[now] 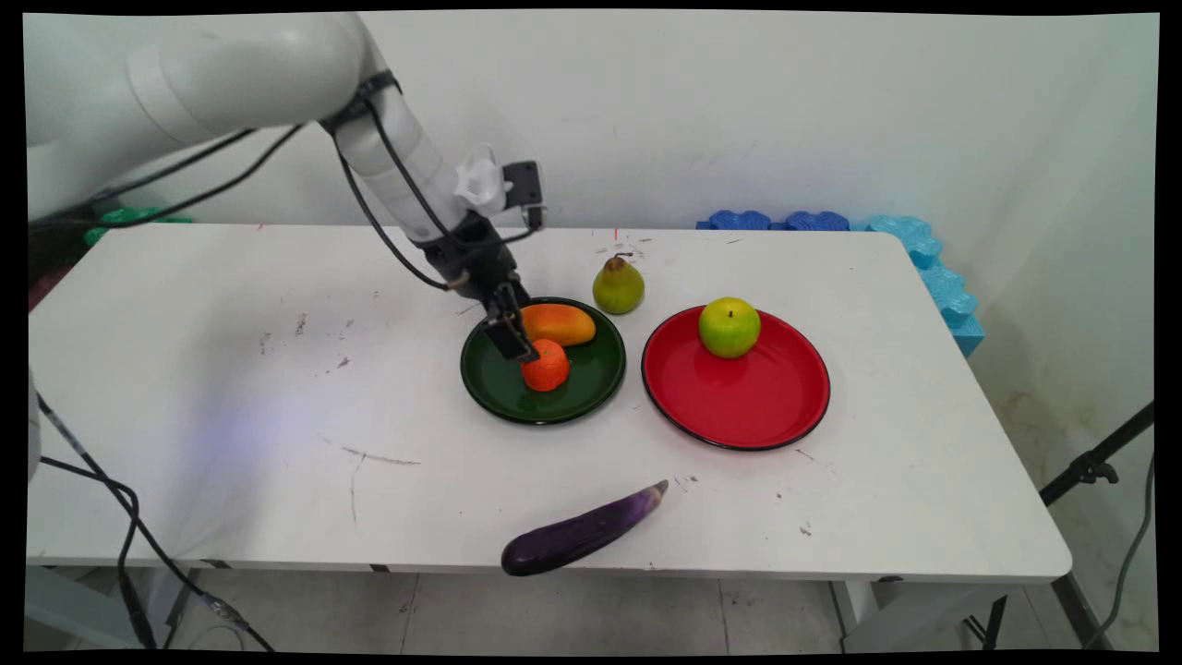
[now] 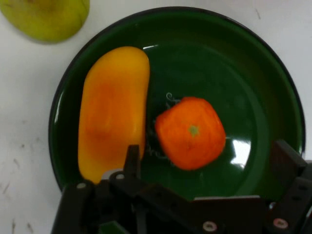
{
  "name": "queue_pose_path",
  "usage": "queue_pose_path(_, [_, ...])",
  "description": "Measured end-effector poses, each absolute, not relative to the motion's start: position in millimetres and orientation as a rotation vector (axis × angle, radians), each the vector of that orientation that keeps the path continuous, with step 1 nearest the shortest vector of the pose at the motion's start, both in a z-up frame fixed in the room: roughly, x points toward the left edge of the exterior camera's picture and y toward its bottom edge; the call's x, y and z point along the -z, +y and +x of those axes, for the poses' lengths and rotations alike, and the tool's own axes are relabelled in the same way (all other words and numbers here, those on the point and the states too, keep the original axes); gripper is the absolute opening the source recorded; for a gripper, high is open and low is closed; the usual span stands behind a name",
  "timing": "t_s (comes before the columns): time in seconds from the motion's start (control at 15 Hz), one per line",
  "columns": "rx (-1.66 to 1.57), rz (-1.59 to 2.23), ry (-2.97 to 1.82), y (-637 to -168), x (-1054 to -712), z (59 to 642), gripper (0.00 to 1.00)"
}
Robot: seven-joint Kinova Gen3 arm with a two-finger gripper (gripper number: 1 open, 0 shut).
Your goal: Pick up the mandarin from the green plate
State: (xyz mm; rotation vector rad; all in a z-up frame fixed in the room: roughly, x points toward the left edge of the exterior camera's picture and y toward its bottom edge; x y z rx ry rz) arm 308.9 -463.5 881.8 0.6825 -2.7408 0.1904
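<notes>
My black gripper [image 1: 520, 344] hangs low over the dark green plate [image 1: 503, 392], open. Its fingers stand wider apart than the orange tangerine [image 1: 548, 367] just ahead of them and touch nothing. In the hand view the tangerine [image 2: 191, 132] lies between and just beyond the two fingertips of the gripper [image 2: 207, 151], near the middle of the green plate [image 2: 243, 63]. An orange-yellow mango [image 2: 113, 109] lies beside the tangerine on the same plate; in the main view the mango [image 1: 559, 323] is at the plate's far side.
A green pear [image 1: 618, 285] stands just behind the green plate. To the right, a red plate [image 1: 739, 406] holds a green apple [image 1: 729, 327]. A purple eggplant [image 1: 582, 533] lies near the table's front edge. Blue foam pieces [image 1: 914, 249] sit at the back right.
</notes>
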Motion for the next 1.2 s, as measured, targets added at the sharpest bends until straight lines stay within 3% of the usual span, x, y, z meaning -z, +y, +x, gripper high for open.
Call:
queue_pose_path(1.07, [-0.164, 0.675, -2.724, -479, -831, 294, 1.0])
queue_pose_path(1.13, [-0.162, 0.672, -2.725, -478, -830, 293, 0.0])
queue_pose_path(1.2, [-0.158, 0.669, -2.724, -478, -829, 293, 0.0])
